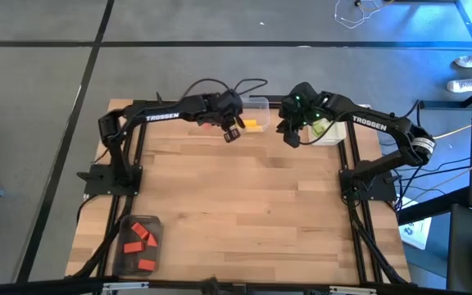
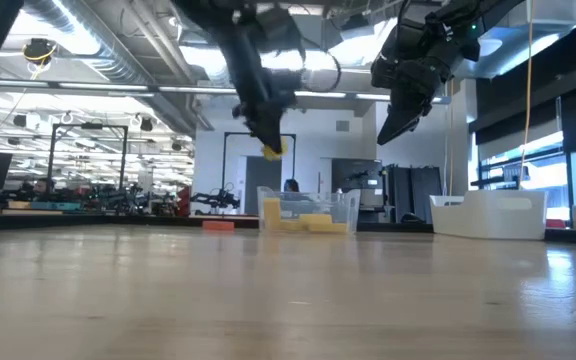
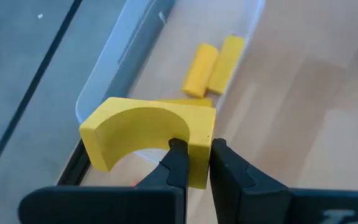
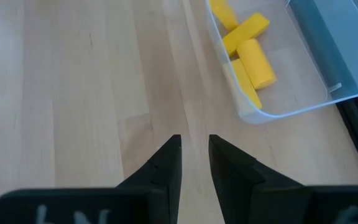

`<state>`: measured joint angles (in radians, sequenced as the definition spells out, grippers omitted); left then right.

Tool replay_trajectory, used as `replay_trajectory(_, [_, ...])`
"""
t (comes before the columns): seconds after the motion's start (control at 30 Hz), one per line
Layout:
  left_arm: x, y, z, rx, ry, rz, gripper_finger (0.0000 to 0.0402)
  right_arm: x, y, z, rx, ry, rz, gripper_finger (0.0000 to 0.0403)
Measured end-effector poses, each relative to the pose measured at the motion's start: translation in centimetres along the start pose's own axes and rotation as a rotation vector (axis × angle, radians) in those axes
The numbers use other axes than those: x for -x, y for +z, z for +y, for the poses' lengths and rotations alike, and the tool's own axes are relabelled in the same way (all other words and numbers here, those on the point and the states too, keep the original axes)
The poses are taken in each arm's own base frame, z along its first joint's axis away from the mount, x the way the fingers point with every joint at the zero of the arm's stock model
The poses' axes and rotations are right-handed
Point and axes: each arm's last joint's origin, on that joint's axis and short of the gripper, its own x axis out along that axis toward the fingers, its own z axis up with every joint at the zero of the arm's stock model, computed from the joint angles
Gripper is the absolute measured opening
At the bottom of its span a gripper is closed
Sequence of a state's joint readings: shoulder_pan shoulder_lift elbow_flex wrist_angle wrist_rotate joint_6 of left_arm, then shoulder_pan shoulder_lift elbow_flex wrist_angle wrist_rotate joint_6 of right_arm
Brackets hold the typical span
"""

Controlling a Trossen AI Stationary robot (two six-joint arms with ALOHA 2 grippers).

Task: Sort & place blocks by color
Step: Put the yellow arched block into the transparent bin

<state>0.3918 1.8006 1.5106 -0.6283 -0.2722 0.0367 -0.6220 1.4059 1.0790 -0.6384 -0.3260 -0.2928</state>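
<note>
Left wrist view has the left gripper [image 3: 194, 163] clamped on one leg of a yellow arch block [image 3: 145, 134], hanging above the rim of the clear container [image 3: 107, 68] that already holds yellow blocks [image 3: 213, 65]. High view puts that container [image 1: 256, 104] at the far edge of the table [image 1: 252, 205], left gripper [image 1: 233, 131] just beside it; red blocks [image 1: 140, 240] sit in their own tray [image 1: 125, 260] at the near left corner, and something green [image 1: 321, 127] shows under the right arm at the far right. Right gripper [image 4: 194, 158] hangs over bare wood near the yellow container, fingers a narrow gap apart, nothing between them. Step in hand looks like dropping the last yellow piece. Next move: shift the arch fully over the container's opening, then release. It seems to sit over the rim, so an early release could bounce it out.
</note>
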Motion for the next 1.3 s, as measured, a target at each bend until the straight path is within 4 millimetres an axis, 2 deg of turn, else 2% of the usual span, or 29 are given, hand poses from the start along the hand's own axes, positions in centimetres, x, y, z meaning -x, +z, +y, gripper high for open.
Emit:
replay_trajectory(0.17, [-3.0,-0.1,1.1,0.014,0.003,0.003,0.0029,0.0,0.0,0.0,-0.001,0.001,0.003,0.0082])
replay_trajectory(0.37, [-5.0,-0.3,2.4,0.052,-0.066,-0.001,0.0042,0.0,0.0,0.0,-0.001,0.001,0.002,0.0082])
replay_trajectory(0.57, [-6.7,-0.6,2.6,0.061,-0.068,0.005,0.0061,0.0,0.0,0.0,-0.001,0.000,0.002,0.0082])
replay_trajectory(0.8, [-7.1,-0.6,2.1,0.053,-0.075,0.001,0.0069,0.0,0.0,0.0,-0.001,0.000,0.001,0.0082])
replay_trajectory(1.07, [-7.0,-0.6,1.9,0.034,-0.077,-0.002,0.0036,0.0,0.0,0.0,0.000,0.000,-0.001,0.0082])
replay_trajectory(1.3, [-7.0,-0.3,2.0,0.030,-0.073,-0.027,0.0072,0.0,0.0,0.0,0.000,0.000,-0.002,0.0082])
